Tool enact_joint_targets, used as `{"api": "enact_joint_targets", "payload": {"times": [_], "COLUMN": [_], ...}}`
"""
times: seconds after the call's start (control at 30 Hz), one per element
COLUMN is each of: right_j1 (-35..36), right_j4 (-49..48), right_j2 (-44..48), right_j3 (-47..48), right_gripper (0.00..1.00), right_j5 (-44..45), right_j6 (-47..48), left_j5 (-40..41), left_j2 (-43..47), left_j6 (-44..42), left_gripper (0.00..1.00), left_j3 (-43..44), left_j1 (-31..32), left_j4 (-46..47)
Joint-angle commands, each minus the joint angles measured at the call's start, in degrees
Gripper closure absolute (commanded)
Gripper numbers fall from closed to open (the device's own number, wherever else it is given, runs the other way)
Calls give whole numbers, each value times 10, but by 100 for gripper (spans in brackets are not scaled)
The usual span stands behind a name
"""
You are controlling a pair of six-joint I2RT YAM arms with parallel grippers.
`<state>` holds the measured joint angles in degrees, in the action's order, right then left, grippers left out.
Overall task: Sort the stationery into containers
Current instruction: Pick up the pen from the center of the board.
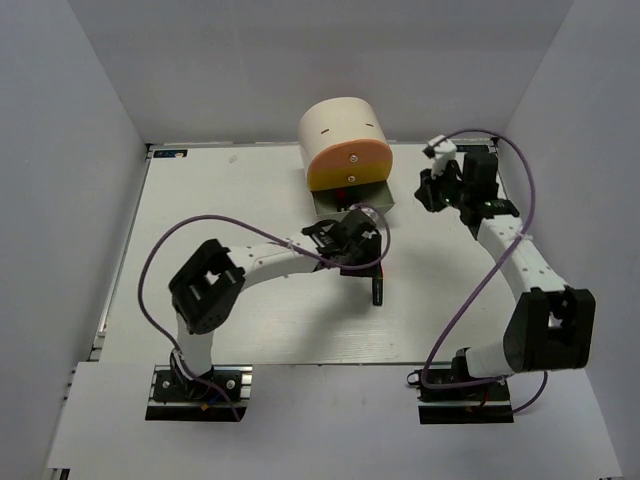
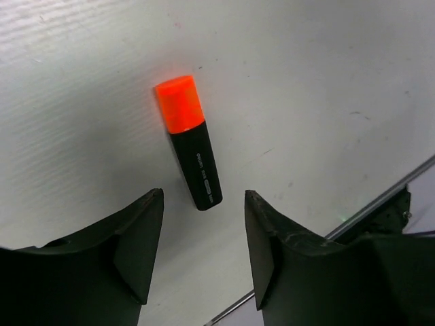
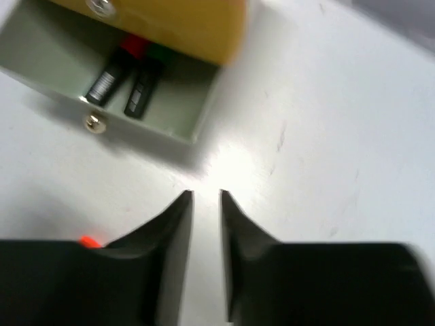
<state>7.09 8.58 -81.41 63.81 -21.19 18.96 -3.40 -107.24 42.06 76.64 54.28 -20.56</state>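
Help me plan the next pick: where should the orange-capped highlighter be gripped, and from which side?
Grip the highlighter on its black barrel, mid-length, from above, jaws across its narrow width: it lies flat on the table, both long sides free.

In the blurred right wrist view, the reddish-capped highlighter [image 3: 109, 76] and green-capped highlighter [image 3: 143, 94] have their caps half tucked under the yellow drawer [image 3: 177, 20], and the orange-capped highlighter [image 3: 88, 241] shows only a sliver behind the right gripper [image 3: 206, 204].
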Motion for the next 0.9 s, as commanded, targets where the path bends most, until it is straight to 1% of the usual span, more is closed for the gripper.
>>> {"api": "enact_joint_targets", "payload": {"times": [0.0,0.03,0.07,0.1,0.17,0.27,0.33,0.4,0.43,0.5,0.53,0.6,0.67,0.7,0.83,0.87], "right_j1": [-34,-48,-54,-63,-88,-103,-111,-115,-117,-122,-125,-128,-132,-133,-139,-140], "right_j4": [36,36,39,42,36,36,36,33,31,30,31,30,27,28,26,26], "right_j2": [43,69,78,85,114,134,144,149,152,157,156,158,160,161,166,167], "right_j3": [-60,-71,-90,-110,-134,-156,-165,-170,-171,-176,-178,-180,-185,-187,-197,-199], "right_gripper": [66,63,61,61,61,60,58,58,56,56,56,55,55,55,54,54], "right_j5": [60,59,52,46,30,16,5,-1,-5,-15,-17,-28,-38,-39,-45,-46], "right_j6": [-109,-114,-129,-131,-140,-151,-161,-164,-167,-169,-170,-173,-176,-179,-182,-183], "left_j5": [42,52,62,80,98,128,152,158,164,171,177,183,196,196,228,233], "left_j2": [-49,-86,-103,-117,-150,-179,-204,-218,-223,-229,-229,-229,-242,-248,-280,-280], "left_j6": [23,29,29,37,43,49,55,55,60,60,60,60,55,55,49,49], "left_gripper": [39,39,39,37,37,34,34,34,37,40,45,49,49,51,51,52], "left_j3": [80,101,138,154,191,235,259,265,271,271,265,265,265,273,299,299], "left_j1": [26,26,35,35,49,54,60,60,60,65,65,65,71,71,76,82], "left_j4": [-110,-134,-171,-185,-206,-245,-271,-294,-301,-307,-307,-312,-318,-326,-376,-383]}}
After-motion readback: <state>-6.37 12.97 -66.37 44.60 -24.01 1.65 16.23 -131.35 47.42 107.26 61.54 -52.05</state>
